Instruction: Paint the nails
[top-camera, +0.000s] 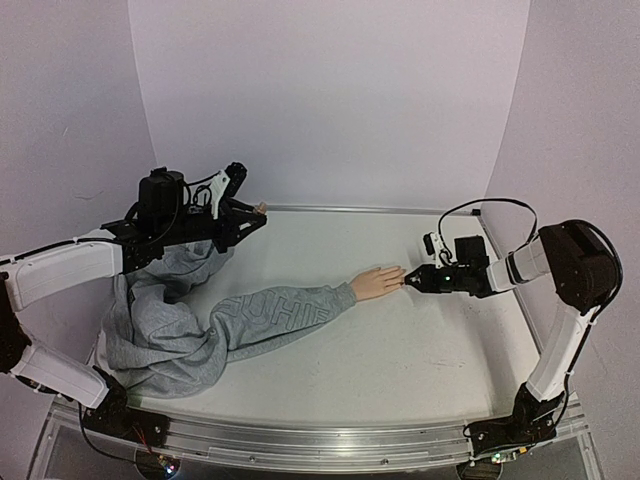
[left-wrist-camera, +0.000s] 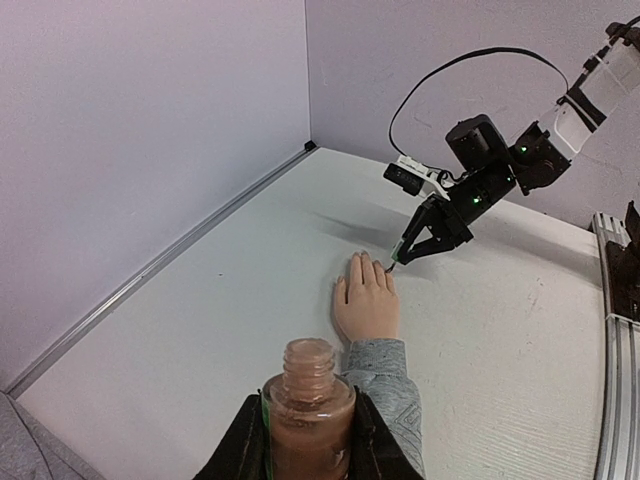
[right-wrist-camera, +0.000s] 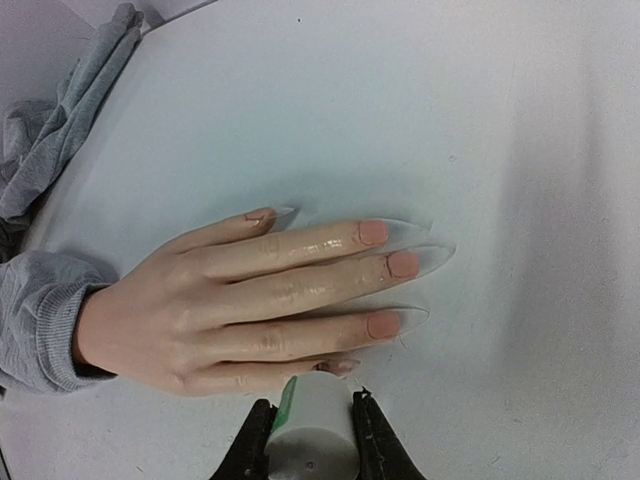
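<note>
The peach mannequin hand lies flat, palm down, at the end of a grey sweatshirt sleeve. Its nails carry pinkish polish under long clear tips. My right gripper is shut on a white brush cap, just beside the little finger nail. The brush itself sticks out from the cap toward the fingertips. My left gripper is shut on an uncapped bottle of brownish-pink polish, held upright at the back left.
The rest of the grey sweatshirt is bunched at the near left, under the left arm. A metal rail runs along the table's near edge. Lilac walls close in the back and both sides.
</note>
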